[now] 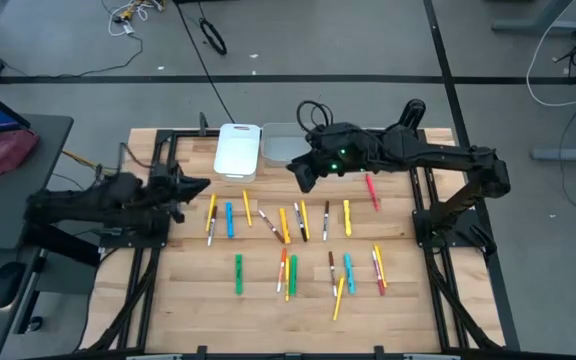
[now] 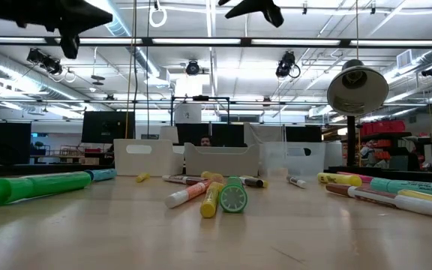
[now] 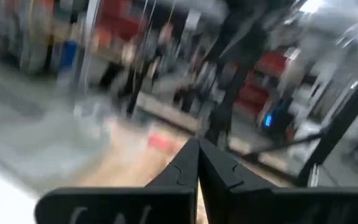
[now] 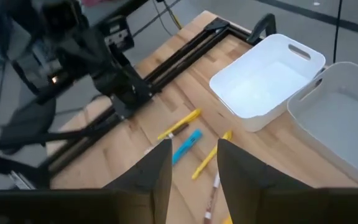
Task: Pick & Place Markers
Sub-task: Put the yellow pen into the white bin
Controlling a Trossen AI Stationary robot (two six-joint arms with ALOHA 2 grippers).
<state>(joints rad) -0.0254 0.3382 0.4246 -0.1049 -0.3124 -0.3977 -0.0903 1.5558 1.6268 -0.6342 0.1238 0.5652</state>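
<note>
Many markers (image 1: 286, 224) scattered on table, left claw (image 1: 200, 187) closed, empty, right claw (image 1: 304, 177) parted, empty, near bins (image 1: 238, 150).

A pale wooden plank bench (image 1: 268, 320) carries a white rectangular plastic bin (image 1: 238, 150) at its far edge, with a translucent grey plastic bin (image 1: 281, 145) touching it alongside. Beyond the white bin, black cables (image 1: 211, 38) lie on the grey floor (image 1: 368, 40).
</note>
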